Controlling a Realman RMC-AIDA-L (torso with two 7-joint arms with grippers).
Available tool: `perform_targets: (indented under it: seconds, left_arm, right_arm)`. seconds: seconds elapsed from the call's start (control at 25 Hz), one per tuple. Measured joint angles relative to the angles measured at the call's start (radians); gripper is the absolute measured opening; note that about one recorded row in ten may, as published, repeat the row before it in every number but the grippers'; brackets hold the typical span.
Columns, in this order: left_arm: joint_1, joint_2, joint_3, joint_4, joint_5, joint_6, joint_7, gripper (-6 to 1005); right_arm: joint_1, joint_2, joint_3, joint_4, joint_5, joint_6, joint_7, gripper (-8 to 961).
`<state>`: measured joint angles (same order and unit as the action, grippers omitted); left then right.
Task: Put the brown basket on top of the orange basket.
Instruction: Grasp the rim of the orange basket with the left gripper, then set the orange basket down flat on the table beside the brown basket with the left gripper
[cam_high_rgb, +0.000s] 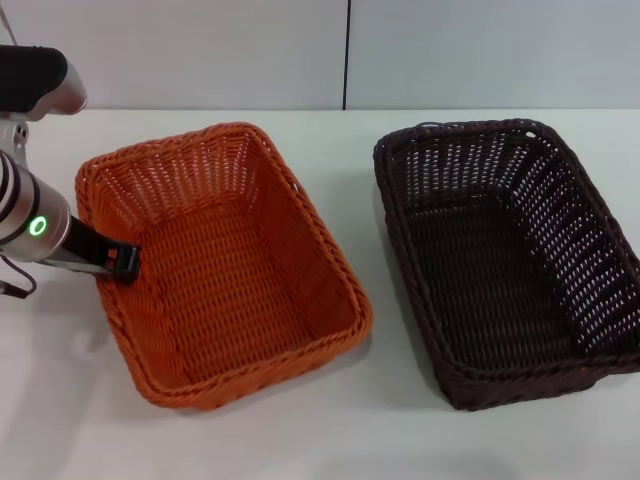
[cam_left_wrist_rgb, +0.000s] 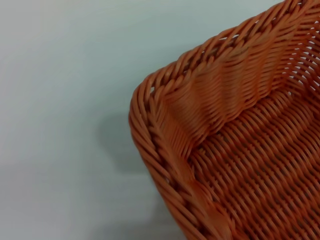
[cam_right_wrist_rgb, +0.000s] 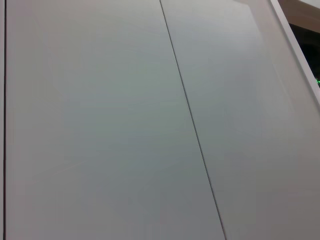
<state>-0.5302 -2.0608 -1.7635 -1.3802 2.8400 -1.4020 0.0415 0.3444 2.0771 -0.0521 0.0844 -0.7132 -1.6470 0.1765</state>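
Item 1, counter (cam_high_rgb: 380, 430): white, carries both baskets side by side, well apart, not touching.

Item 2, orange basket (cam_high_rgb: 225, 265): on my left half of the counter, upright, open and holding nothing. Its long axis runs roughly near to far, skewed a little. The left wrist view shows one corner (cam_left_wrist_rgb: 165, 100) of its braided rim over bare counter.

Item 3, left gripper (cam_high_rgb: 122, 260): at the left rim of the orange basket, its dark tip down below the level of the braid and pointing inward. I cannot tell from these views whether it is parted or closed, nor whether it has hold of the rim; the wrist view shows no fingers.

Item 4, brown basket (cam_high_rgb: 505, 255): on my right half, upright, holding nothing, untouched. Long axis also near to far, skewed the same way. It lies to the right of the left gripper, with the whole orange basket between them.

Item 5, right gripper: not in the head view. Its wrist camera sees only a pale panelled wall (cam_right_wrist_rgb: 150, 125), so I judge that arm parked, raised and away from the work.

Judgement: stacking not begun. The brown basket sits on the right arm's side, so I rate that arm the nearer one for the lift; the left is placed to steady the orange basket.
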Motion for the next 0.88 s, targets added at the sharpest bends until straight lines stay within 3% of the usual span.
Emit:
perform_targets:
  seconds: [0.08, 0.44, 0.6, 0.8, 0.84, 0.88]
  left_arm:
    - [0.003, 0.000, 0.003, -0.008, 0.000, -0.003, 0.002, 292]
    - [0.013, 0.000, 0.008, -0.055, -0.007, -0.005, 0.089, 254]
    - [-0.020, 0.002, -0.040, -0.078, -0.007, -0.026, 0.332, 251]
    - [-0.032, 0.003, -0.053, -0.082, -0.008, -0.034, 0.408, 248]
    - [-0.055, 0.002, -0.086, -0.088, -0.010, -0.049, 0.537, 247]
    - [-0.121, 0.003, -0.212, -0.088, -0.023, -0.108, 0.729, 246]
  right_arm:
    - [-0.002, 0.000, 0.000, 0.000, 0.000, 0.000, 0.001, 736]
    - [-0.007, 0.000, 0.000, -0.002, 0.000, -0.001, 0.005, 736]
    - [-0.006, 0.000, 0.000, -0.009, 0.000, 0.013, 0.006, 736]
    - [0.000, 0.000, 0.000, -0.014, -0.001, 0.014, 0.007, 736]
    - [0.000, 0.000, 0.000, -0.014, -0.001, 0.014, 0.007, 736]
    - [0.000, 0.000, 0.000, -0.014, -0.002, 0.013, 0.008, 736]
